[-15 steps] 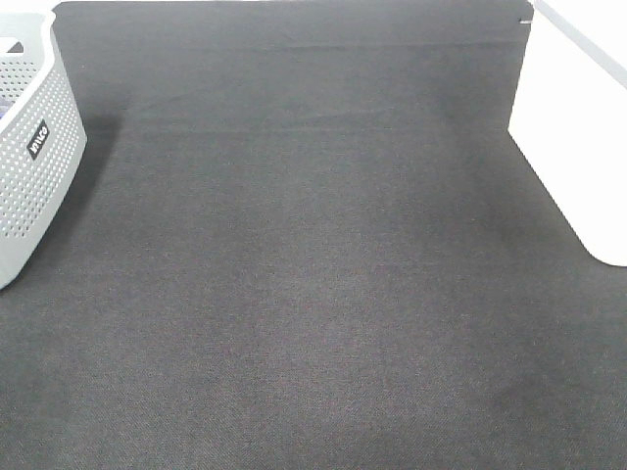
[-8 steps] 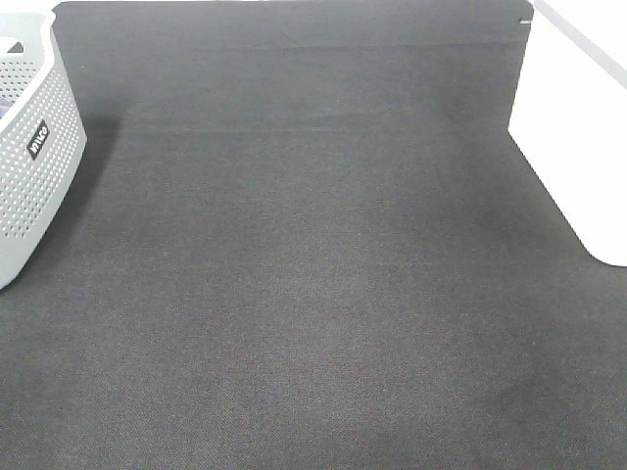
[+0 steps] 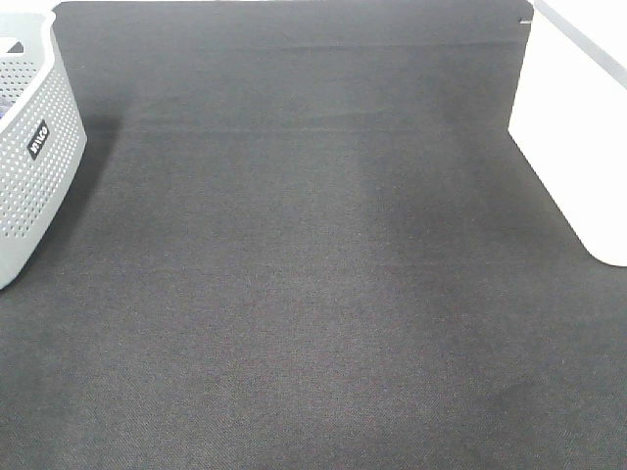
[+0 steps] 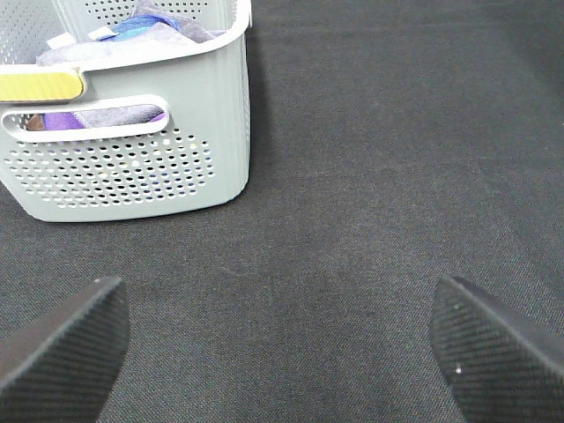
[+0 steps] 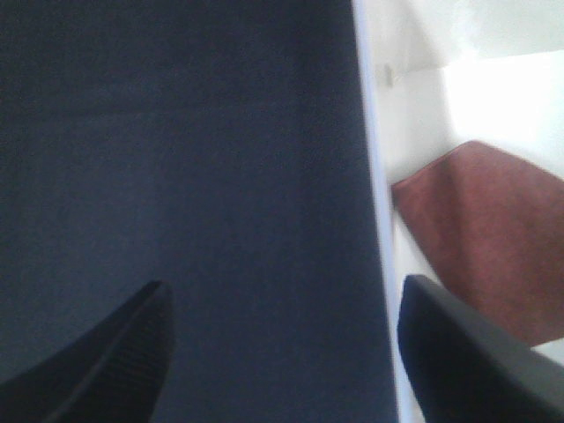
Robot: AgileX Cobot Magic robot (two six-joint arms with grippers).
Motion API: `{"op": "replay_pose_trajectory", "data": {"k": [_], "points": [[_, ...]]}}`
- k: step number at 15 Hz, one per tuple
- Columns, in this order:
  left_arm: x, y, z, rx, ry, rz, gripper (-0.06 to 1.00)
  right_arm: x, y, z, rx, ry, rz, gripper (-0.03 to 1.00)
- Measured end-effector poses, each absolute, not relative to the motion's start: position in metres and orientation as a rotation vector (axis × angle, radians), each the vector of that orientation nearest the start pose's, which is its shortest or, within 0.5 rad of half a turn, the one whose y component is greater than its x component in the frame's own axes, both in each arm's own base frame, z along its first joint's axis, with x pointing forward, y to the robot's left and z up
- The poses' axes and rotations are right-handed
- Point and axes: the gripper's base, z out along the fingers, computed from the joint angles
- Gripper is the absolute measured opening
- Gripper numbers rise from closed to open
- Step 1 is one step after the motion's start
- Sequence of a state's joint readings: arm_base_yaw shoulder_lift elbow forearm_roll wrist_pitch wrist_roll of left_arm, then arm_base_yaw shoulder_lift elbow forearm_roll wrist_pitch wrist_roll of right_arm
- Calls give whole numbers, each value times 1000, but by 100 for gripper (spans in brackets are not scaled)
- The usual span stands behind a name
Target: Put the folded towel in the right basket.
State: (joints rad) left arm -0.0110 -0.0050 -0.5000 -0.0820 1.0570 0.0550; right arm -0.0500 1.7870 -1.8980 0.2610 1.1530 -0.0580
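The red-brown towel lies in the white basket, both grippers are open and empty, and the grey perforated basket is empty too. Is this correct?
No. The grey perforated basket is not empty: the left wrist view shows purple and blue cloths inside. The red-brown towel does lie in the white basket, and the left gripper and right gripper are open and empty.

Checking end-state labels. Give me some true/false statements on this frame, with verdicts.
1. The reddish towel lies inside the white basket. True.
2. The left gripper is shut on a towel. False: its fingers stand wide apart over the bare mat and hold nothing.
3. The grey basket is empty. False: the left wrist view shows purple and blue cloths in it.
4. The right gripper is open. True.
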Motion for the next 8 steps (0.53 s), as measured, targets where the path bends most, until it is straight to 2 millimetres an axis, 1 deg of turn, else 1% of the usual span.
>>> {"op": "replay_pose_trajectory", "data": {"k": [2, 4, 6, 8], "points": [[-6, -6, 278, 71, 2032, -70, 88, 382, 18, 395, -32, 2535, 287, 68], [-6, -6, 278, 71, 2032, -70, 88, 374, 34, 403, -96, 2528, 253, 68], [-6, -6, 278, 71, 2032, -70, 88, 361, 51, 412, -140, 2511, 253, 68], [-6, -6, 278, 71, 2032, -70, 88, 344, 60, 417, -143, 2511, 252, 68]]}}
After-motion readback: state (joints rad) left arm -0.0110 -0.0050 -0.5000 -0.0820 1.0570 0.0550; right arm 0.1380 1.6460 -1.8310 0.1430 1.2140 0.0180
